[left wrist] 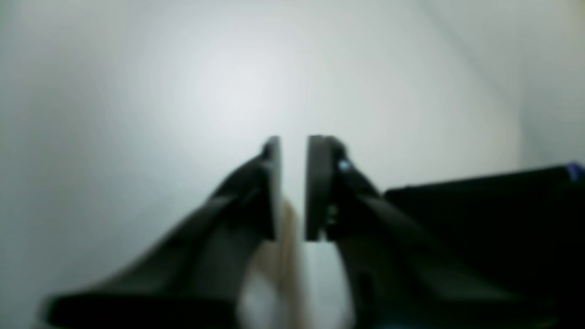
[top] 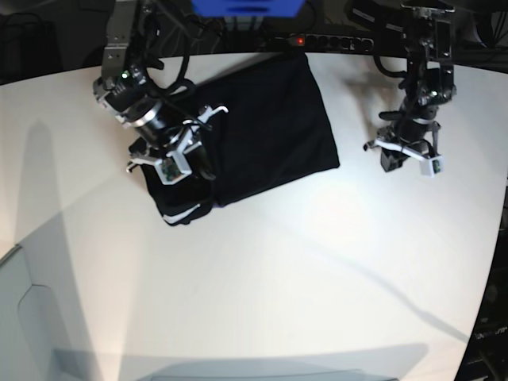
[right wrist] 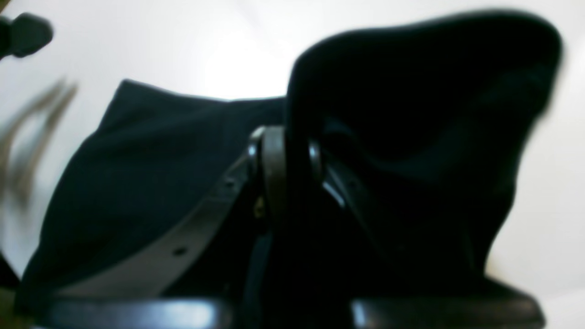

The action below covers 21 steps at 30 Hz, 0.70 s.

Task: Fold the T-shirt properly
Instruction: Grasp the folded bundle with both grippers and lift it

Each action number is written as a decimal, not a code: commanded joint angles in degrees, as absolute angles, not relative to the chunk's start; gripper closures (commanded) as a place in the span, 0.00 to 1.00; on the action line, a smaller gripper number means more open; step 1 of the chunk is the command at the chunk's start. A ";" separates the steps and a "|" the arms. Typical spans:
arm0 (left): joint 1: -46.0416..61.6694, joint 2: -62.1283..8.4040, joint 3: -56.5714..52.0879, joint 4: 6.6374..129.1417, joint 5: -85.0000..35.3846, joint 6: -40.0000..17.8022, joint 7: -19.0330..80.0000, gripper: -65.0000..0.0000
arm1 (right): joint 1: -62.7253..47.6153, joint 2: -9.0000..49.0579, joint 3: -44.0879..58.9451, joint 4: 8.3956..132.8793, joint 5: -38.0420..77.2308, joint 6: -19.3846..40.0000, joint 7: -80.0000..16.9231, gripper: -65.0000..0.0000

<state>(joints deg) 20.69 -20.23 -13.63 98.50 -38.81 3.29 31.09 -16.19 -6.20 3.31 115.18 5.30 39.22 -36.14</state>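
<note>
The black T-shirt [top: 266, 123] lies partly folded on the white table [top: 278, 270], toward the back left. My right gripper [top: 184, 163] is at the shirt's near left end, shut on a bunched fold of it. In the right wrist view the dark cloth [right wrist: 411, 91] rises between the fingers of that gripper [right wrist: 295, 141] and drapes over them. My left gripper [top: 397, 159] hovers over bare table to the right of the shirt, apart from it. In the left wrist view its pads [left wrist: 292, 141] stand shut with only a thin slit, nothing between them; a dark mass [left wrist: 484, 214] fills the right.
A power strip [top: 317, 40] with a red light and a blue object [top: 246, 6] sit along the table's back edge. A grey bin corner [top: 24, 317] shows at the lower left. Cables hang behind both arms.
</note>
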 commanded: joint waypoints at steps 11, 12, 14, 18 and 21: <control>22.99 -18.51 -2.24 94.64 -38.81 3.47 30.29 1.00 | -14.81 -6.46 1.54 116.18 6.81 40.00 -34.59 1.00; 22.81 -17.63 -2.24 93.85 -38.81 3.47 30.29 1.00 | -14.81 -6.46 0.84 116.18 6.81 40.00 -34.51 1.00; 21.05 -16.57 -1.89 92.35 -38.81 3.47 30.29 1.00 | -14.81 -6.46 -0.57 116.26 6.64 40.00 -34.24 1.00; 18.33 -14.64 -1.71 89.27 -38.81 3.47 30.29 1.00 | -14.99 -6.46 -4.53 116.35 6.64 40.00 -34.15 1.00; 16.31 -14.37 -1.71 87.78 -38.81 3.47 30.29 1.00 | -14.81 -5.76 -9.45 116.35 6.64 40.00 -34.15 1.00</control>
<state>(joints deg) 15.97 -14.20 -1.76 88.18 -39.75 2.37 27.51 -15.27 -5.58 -9.45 115.13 5.15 39.22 -36.03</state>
